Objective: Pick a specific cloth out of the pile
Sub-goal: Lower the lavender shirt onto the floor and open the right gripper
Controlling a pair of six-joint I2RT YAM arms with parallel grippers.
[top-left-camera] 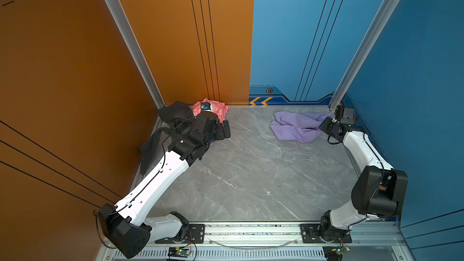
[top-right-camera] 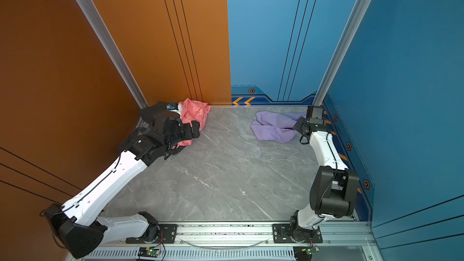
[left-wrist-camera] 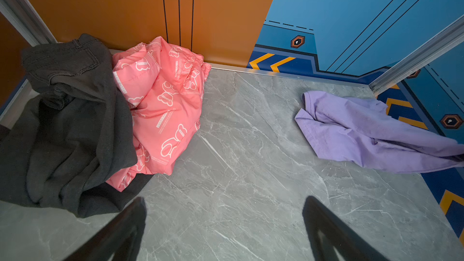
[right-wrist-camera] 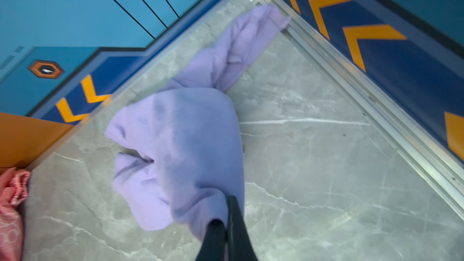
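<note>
**A:** What is the right gripper (right-wrist-camera: 224, 210) doing?

**B:** Its black jaws are pinched tight on a fold of the plain lavender soft-fabric cloth (right-wrist-camera: 180, 146), at the end of the garment nearest the arm.

**A:** Where does that cloth lie?

**B:** It lies crumpled on the grey marble-patterned tabletop (top-left-camera: 251, 171) by the far right corner. One end trails toward the corner.

**A:** And the left gripper (left-wrist-camera: 225, 200)?

**B:** It is spread wide with nothing between its fingers, held over bare tabletop just beside the pile (left-wrist-camera: 105, 111) in the far left corner.

**A:** What is in the pile?

**B:** A salmon-pink garment with white print (left-wrist-camera: 165, 101) bunched against the far edge, touching a crumpled dark grey-black garment (left-wrist-camera: 57, 134) on its left. The cloth is well apart from both, with bare tabletop between.
</note>
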